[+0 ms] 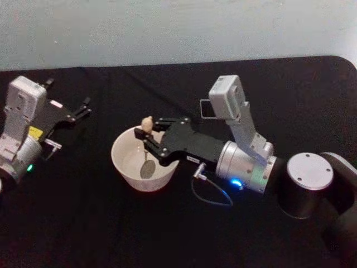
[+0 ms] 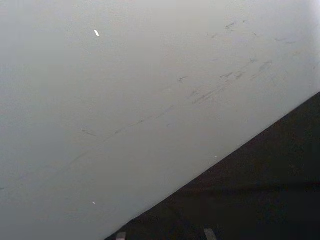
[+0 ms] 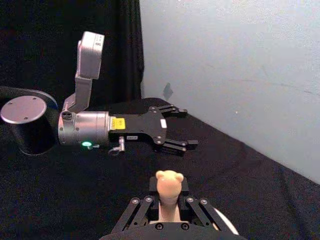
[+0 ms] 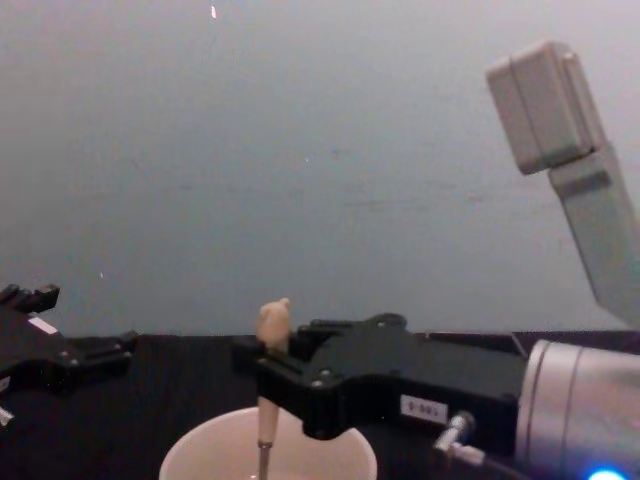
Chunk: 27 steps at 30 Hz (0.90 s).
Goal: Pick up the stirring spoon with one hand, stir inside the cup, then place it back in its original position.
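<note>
**A:** Status, big stuff first?
**B:** Black table (image 1: 111, 234). Left gripper (image 1: 85, 108) is parked well off to the working tool's far side, fingers spread, idle.
**A:** Right one?
**B:** Right gripper (image 1: 146, 142) reaches flat over the cup (image 1: 120, 159), which sits directly under its fingertips.
**A:** Spoon?
**B:** Stirring spoon (image 1: 147, 168) is pinched at the handle and upright. The bowl hangs below the fingers inside the cup, with the bear knob (image 3: 168, 181) above them. The high grip keeps the fingers clear of the rim. Looks mid-stir, return pending.
</note>
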Each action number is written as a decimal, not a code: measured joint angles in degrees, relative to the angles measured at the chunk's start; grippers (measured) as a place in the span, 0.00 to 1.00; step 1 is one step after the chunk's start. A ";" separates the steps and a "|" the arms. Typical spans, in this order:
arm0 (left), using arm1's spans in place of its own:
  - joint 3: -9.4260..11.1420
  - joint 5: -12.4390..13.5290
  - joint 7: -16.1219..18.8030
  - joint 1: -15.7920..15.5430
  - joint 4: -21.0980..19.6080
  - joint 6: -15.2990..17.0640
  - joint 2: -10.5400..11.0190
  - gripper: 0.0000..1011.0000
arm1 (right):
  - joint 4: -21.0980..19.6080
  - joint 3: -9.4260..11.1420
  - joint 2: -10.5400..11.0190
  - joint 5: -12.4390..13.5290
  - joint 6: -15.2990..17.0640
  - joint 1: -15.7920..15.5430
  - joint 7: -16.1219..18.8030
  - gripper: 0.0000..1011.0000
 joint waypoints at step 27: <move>0.00 0.00 0.00 0.00 0.00 0.00 0.00 0.99 | 5.35 0.51 -3.44 -2.70 -1.41 2.74 -3.54 0.21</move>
